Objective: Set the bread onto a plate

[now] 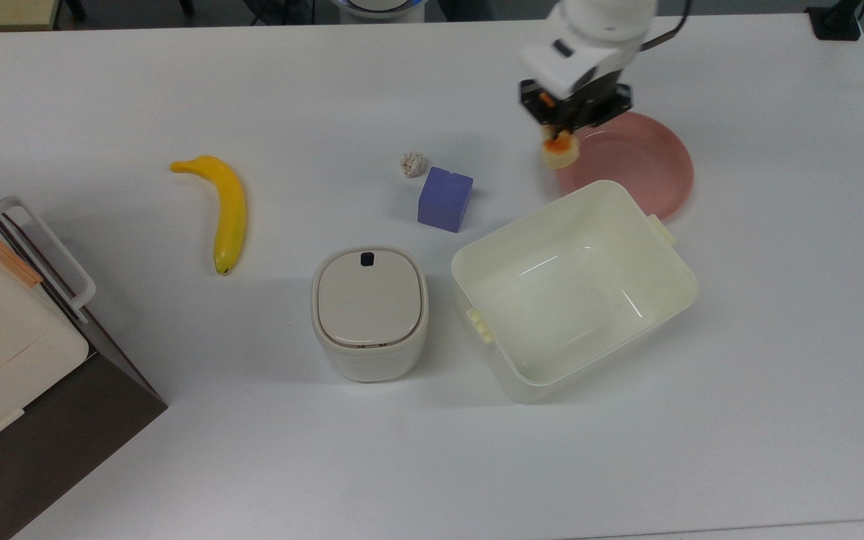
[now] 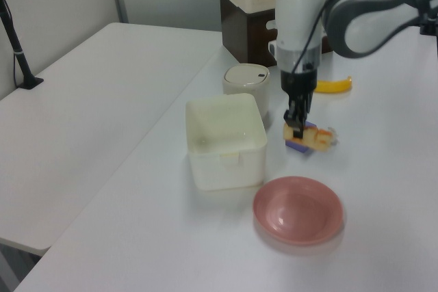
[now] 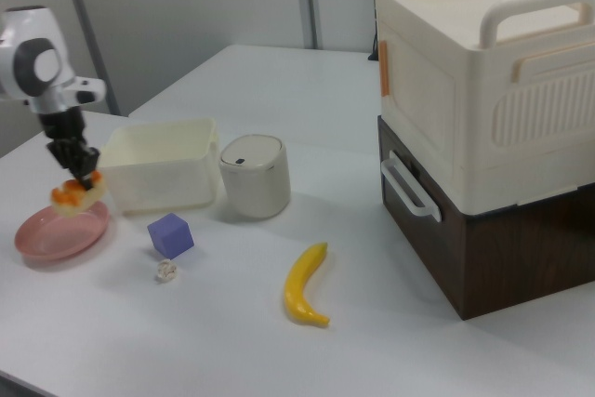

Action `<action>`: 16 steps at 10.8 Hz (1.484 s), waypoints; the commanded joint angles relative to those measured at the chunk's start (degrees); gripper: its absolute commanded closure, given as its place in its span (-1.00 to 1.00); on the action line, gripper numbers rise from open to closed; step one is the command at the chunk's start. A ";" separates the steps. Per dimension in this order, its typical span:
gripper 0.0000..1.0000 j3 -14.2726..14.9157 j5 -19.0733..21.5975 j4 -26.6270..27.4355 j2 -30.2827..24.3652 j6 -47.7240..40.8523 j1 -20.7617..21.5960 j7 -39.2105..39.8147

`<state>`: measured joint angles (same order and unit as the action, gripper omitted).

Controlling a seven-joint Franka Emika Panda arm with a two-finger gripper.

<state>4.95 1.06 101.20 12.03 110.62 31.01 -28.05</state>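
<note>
On the table you had one bread [image 1: 559, 152], one pink plate [image 1: 642, 161], one banana [image 1: 226, 208], one purple cube [image 1: 445, 198], one small crumpled white ball [image 1: 413, 162], one cream tub [image 1: 573, 288], one lidded white bin [image 1: 369, 313], one cream box [image 3: 483, 81] on one dark cabinet [image 3: 502, 248], and one gripper [image 1: 571, 118]
</note>
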 commanded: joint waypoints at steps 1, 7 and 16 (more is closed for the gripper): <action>-0.46 1.03 0.18 -0.56 2.62 -0.14 6.50 -7.33; -1.00 0.94 -1.85 -7.16 6.27 -1.62 8.29 -9.78; -1.00 -6.01 -0.18 -6.01 -9.49 -16.31 -33.27 26.45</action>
<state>0.02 -0.40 93.43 2.95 93.84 3.00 -5.44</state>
